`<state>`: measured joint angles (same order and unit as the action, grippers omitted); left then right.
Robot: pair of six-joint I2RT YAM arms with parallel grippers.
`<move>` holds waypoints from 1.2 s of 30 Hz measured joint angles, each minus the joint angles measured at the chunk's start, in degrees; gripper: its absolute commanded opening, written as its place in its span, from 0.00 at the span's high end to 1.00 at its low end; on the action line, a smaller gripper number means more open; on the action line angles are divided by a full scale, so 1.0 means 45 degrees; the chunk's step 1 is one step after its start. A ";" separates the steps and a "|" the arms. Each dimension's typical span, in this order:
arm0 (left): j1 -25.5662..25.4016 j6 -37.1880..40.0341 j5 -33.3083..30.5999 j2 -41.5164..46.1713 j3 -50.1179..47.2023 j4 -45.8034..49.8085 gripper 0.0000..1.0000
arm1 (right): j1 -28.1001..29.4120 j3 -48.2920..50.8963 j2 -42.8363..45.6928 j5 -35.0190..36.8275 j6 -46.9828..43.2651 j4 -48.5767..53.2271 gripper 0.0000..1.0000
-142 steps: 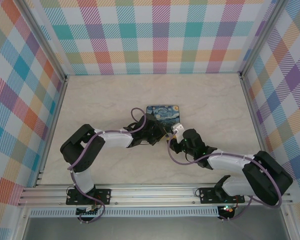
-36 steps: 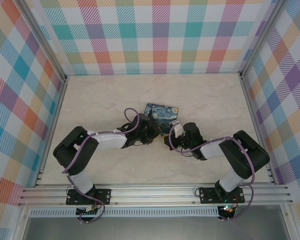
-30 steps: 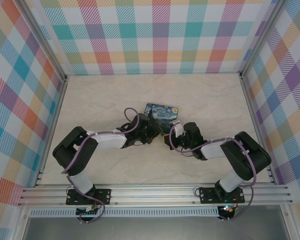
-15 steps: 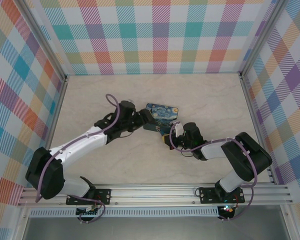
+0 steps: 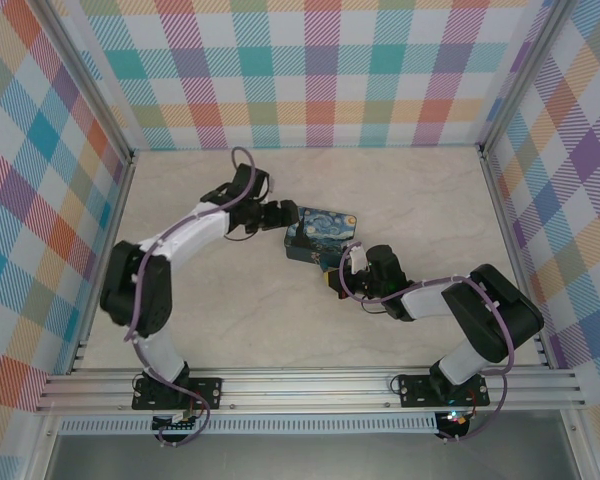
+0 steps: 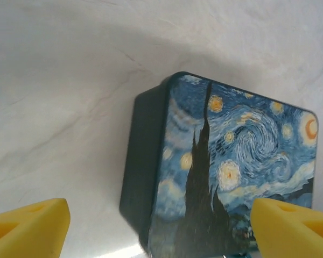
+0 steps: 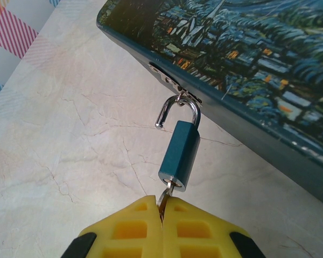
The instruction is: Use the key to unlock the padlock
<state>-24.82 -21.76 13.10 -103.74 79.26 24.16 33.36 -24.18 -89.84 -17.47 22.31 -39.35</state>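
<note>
The padlock (image 7: 179,156) is hanging by its thin silver loop (image 7: 177,110) from a little metal latch (image 7: 175,86) on the near side of the painted box (image 7: 269,59). One end of the loop is sticking out free of the blue body, so the lock is looking undone. I cannot tell if the padlock is touching the pale table (image 7: 70,161) under it. The key (image 7: 166,196) is sitting in the bottom of the padlock. The right claw (image 7: 161,212) is squeezing the key, with its two yellow fingers (image 7: 129,231) pressed tight together. The right wrist view is showing all this up close. From above, that spot is too small and dark to make out, but that view is showing where things are sitting. The box is resting near the middle of the table, the right claw is at its near edge, and the left claw (image 5: 280,216) is at its far left corner. The left wrist view is showing the left claw's fingers (image 6: 29,226) standing wide apart and holding nothing, with the box's dark side and starry lid lying just ahead.
</note>
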 measured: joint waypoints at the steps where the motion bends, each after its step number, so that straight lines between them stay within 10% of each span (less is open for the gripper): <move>1: 0.0000 0.0228 0.0243 -0.0476 0.0408 0.0083 0.10 | 0.0000 0.0000 0.0000 0.0019 0.0010 0.0005 1.00; 20: 0.0044 0.1423 0.0593 -0.3419 0.2875 0.0714 0.16 | -0.0559 0.0209 0.0729 -0.0238 0.2477 0.0432 1.00; 36: 0.0083 0.0403 -0.0840 -0.0393 -0.1438 -0.0899 0.17 | -0.1370 0.0000 -0.0525 -0.1875 0.3157 -0.0058 1.00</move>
<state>-24.45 -19.94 9.32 -105.51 72.79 20.12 27.20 -24.18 -92.20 -25.91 36.51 -39.62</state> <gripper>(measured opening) 0.833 0.057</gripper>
